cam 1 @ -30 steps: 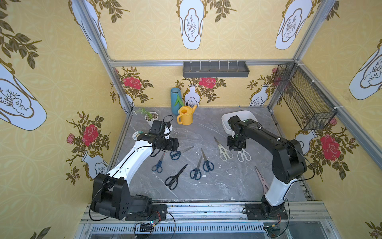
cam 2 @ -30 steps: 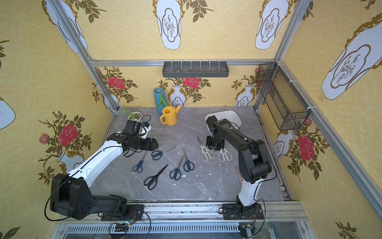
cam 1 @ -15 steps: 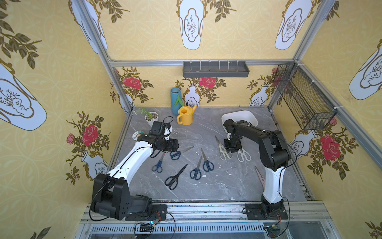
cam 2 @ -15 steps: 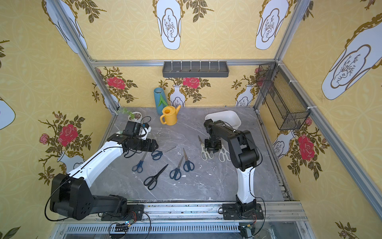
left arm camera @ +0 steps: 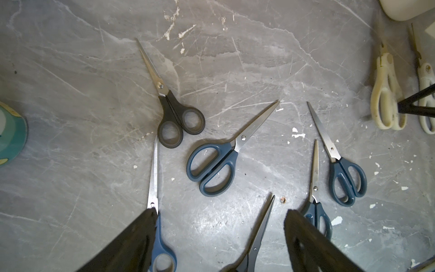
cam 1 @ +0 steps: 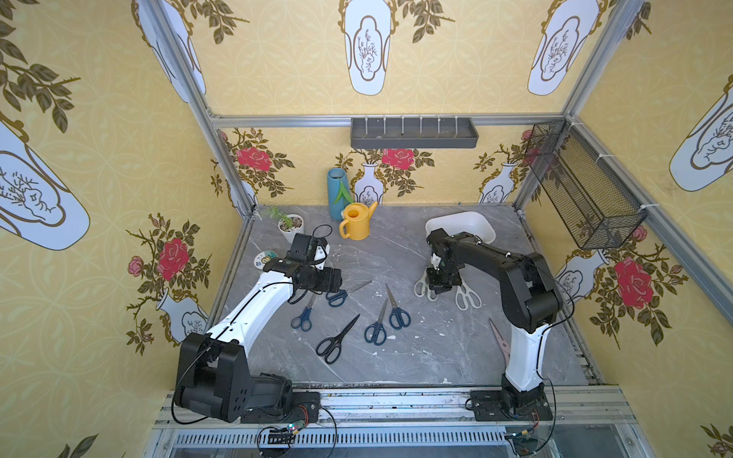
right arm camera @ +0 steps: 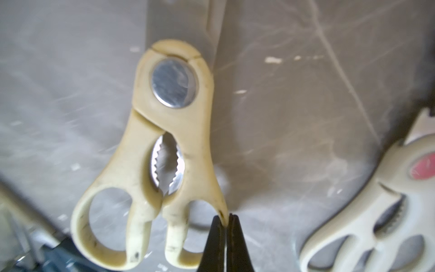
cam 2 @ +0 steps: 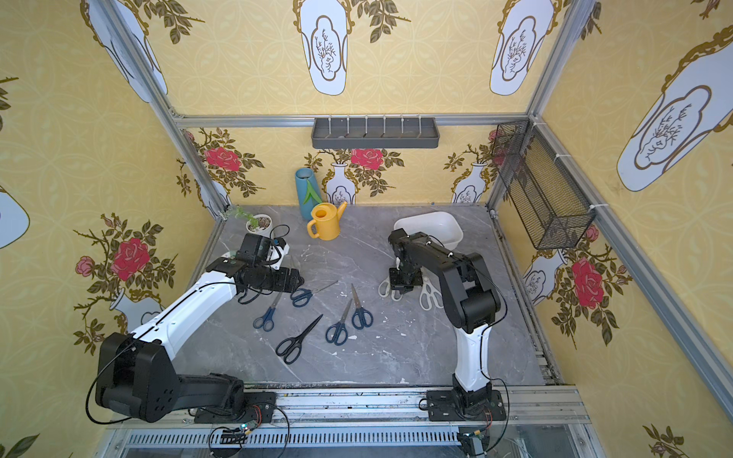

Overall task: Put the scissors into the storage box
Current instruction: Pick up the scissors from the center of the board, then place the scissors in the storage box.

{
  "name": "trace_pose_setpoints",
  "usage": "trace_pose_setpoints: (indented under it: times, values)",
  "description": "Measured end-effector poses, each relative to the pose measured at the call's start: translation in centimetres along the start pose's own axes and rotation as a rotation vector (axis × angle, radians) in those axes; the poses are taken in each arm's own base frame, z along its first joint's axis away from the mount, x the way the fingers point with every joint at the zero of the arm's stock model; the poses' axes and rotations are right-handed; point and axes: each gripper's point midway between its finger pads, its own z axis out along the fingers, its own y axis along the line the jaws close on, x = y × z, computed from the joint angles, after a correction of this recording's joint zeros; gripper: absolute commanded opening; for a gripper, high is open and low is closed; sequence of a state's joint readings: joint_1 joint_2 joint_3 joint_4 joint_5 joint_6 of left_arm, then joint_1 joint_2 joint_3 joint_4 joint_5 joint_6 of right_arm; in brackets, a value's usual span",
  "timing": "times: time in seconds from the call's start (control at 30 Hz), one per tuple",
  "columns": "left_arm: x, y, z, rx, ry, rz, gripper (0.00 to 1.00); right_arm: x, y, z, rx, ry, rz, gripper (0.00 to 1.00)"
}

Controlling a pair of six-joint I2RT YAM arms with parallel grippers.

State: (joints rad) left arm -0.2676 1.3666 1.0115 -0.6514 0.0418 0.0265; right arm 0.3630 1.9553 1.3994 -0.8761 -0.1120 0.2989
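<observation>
**Right arm pinches the cream shears**

On the grey marble table [cam 1: 416, 357], the right gripper [right arm camera: 226, 226] is clenched on the cream shears' [right arm camera: 164, 146] handle loop; blades point up-frame toward the storage box [cam 1: 472, 224], just beyond. The left gripper [left arm camera: 219, 235] hangs spread, empty.

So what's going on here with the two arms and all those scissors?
The robot is clearing scissors off the grey table into the white storage box, which looks empty so far. The right gripper has pinched shut on the handle loop of the yellowed cream shears; the second cream pair lies beside it. The left gripper hangs open over the blue-handled scissors and the black pair, holding nothing.
</observation>
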Motion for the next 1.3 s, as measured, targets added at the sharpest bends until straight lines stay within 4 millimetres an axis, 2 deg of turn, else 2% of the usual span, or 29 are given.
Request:
trace_pose_setpoints:
  times: [0.17, 0.33, 0.43, 0.5, 0.6, 0.67, 0.87, 1.0, 1.2, 1.23, 1.3]
  values:
    - [-0.1, 0.3, 0.0, -0.018, -0.004, 0.001, 0.9, -0.5, 2.5, -4.1, -0.078, -0.09, 0.005, 0.0]
    - [-0.1, 0.4, -0.1, -0.023, -0.006, 0.007, 0.9, -2.1, 4.3, -8.2, -0.153, -0.168, 0.085, 0.0]
    - [-0.1, 0.4, 0.0, -0.023, -0.004, 0.007, 0.9, -3.9, 3.0, -9.6, -0.161, -0.196, 0.2, 0.0]
    - [-0.2, 0.4, 0.1, -0.023, -0.002, 0.007, 0.9, -5.9, 0.1, -10.0, -0.145, -0.227, 0.33, 0.0]
    - [-0.6, 0.3, 0.3, -0.018, -0.003, 0.007, 0.89, -8.7, -3.9, -9.9, -0.102, -0.26, 0.48, 0.0]
    - [-0.8, 0.2, 0.4, -0.015, -0.002, 0.007, 0.89, -10.7, -5.8, -9.5, -0.079, -0.28, 0.54, 0.0]
    - [-1.4, 0.0, 0.4, -0.002, -0.009, 0.0, 0.89, -15.5, -9.5, -6.5, -0.028, -0.277, 0.651, 0.0]
    - [-1.4, -0.2, 0.4, 0.004, -0.006, 0.0, 0.89, -17.3, -9.8, -4.2, -0.012, -0.258, 0.657, 0.02]
    - [-1.2, -0.2, 0.6, 0.01, 0.002, -0.001, 0.89, -17.6, -10.1, -1.9, -0.002, -0.225, 0.688, 0.13]
    - [-1.2, -0.2, 0.7, 0.011, 0.005, -0.002, 0.89, -17.7, -10.1, -1.8, -0.005, -0.224, 0.689, 0.17]
    - [-1.0, -0.3, 0.8, 0.015, 0.012, -0.003, 0.89, -17.9, -10.0, -1.8, -0.018, -0.227, 0.692, 0.36]
